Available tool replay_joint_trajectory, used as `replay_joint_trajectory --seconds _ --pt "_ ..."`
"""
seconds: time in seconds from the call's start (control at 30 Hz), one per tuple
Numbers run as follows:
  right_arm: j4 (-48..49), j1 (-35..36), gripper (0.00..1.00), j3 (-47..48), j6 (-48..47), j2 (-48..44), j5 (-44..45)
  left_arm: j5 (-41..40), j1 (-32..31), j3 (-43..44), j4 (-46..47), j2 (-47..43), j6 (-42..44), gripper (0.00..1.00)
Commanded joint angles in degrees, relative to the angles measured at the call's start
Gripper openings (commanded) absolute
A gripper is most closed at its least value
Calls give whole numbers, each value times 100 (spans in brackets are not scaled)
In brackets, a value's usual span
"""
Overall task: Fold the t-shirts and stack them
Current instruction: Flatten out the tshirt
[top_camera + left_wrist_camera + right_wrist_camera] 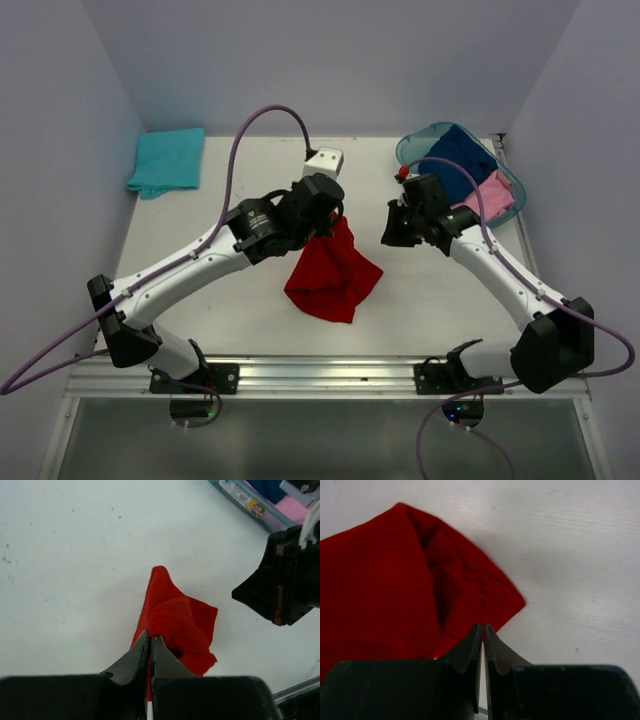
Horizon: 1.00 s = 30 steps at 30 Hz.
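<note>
The bright red t-shirt (333, 272) hangs bunched from my left gripper (335, 215), its lower part resting on the table's middle. In the left wrist view the gripper (151, 636) is shut on the red cloth (182, 625). My right gripper (388, 232) hovers just right of the shirt, apart from it. In the right wrist view it (483, 626) is shut with nothing between the jaws, and the red shirt (375, 590) lies beyond it. A folded turquoise t-shirt (168, 160) lies at the back left. Navy (462, 160) and pink (488, 196) t-shirts lie in the basket.
The teal plastic oval basket (412, 146) stands at the back right, right behind my right arm. Pale lavender walls close in the table on the left, back and right. A metal rail runs along the near edge.
</note>
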Motion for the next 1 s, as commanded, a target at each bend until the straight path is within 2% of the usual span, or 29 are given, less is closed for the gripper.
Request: replay_joint_trajectory --seconds 0.0,0.17,0.3,0.4,0.53,0.7,0.83,0.87,0.97 --pt "865 78 8 -60 113 159 -1448 -448 43 228 -411 -21 -53 0" --pt "954 385 8 -156 166 555 -1511 -580 104 316 -420 -249 -132 0" --pt "919 535 9 -279 254 661 -1082 -615 183 781 -551 -294 -18 0" --pt "849 570 11 -359 271 634 -756 -562 201 1422 -683 -197 175 0" --pt "858 579 13 -403 263 678 -825 -475 201 2816 -911 171 561 0" --pt "989 649 16 -411 263 705 -992 -45 201 3734 -1096 637 764 0" --pt "1139 676 24 -394 236 643 -1299 53 210 4095 -1026 708 870 0" --pt "1182 684 34 -368 228 634 -1344 88 210 4122 -948 665 887 0" --pt "1244 693 45 -332 210 590 -1458 123 218 4122 -755 559 923 0"
